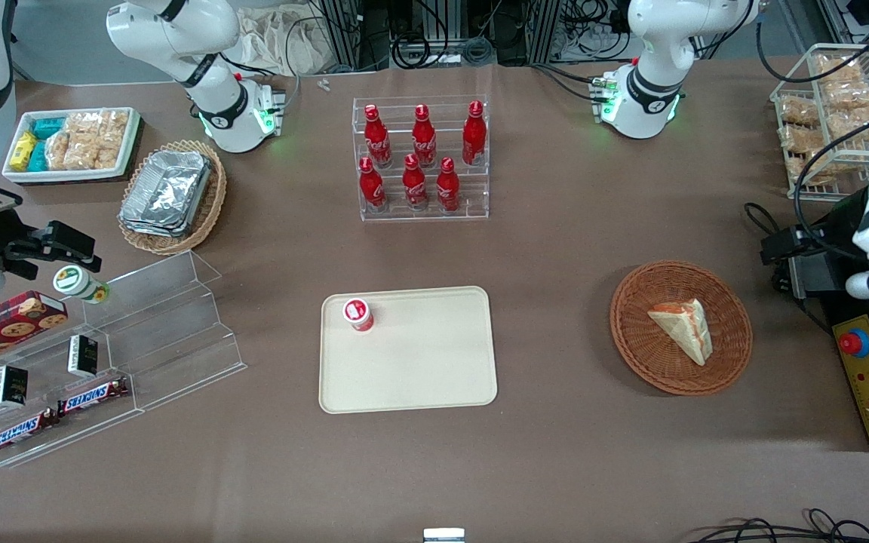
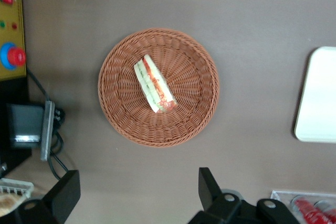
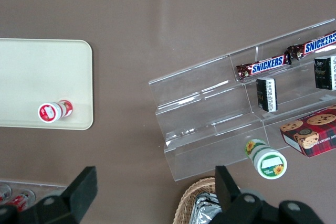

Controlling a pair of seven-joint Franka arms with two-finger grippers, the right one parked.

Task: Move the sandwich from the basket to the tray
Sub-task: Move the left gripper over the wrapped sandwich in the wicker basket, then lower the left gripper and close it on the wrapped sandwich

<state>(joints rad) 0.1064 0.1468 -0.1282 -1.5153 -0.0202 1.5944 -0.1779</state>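
The sandwich (image 1: 685,329) (image 2: 154,85), a pale wedge with red and green filling, lies in the round reddish-brown basket (image 1: 646,362) (image 2: 194,77) toward the working arm's end of the table. My gripper (image 1: 781,260) (image 2: 137,179) hangs open and empty high above the table, beside the basket and apart from it. Its black fingers (image 2: 210,184) frame bare tabletop. The cream tray (image 1: 419,377) (image 2: 317,98) (image 3: 31,72) lies flat mid-table, with a small red-capped cup (image 1: 357,314) standing in one corner.
A yellow control box with a red button (image 1: 868,373) sits close to the basket. A clear rack of red cola bottles (image 1: 423,162) stands farther from the camera than the tray. A wire rack of snacks (image 1: 834,113) and a clear stepped shelf (image 1: 140,324) are at the table's ends.
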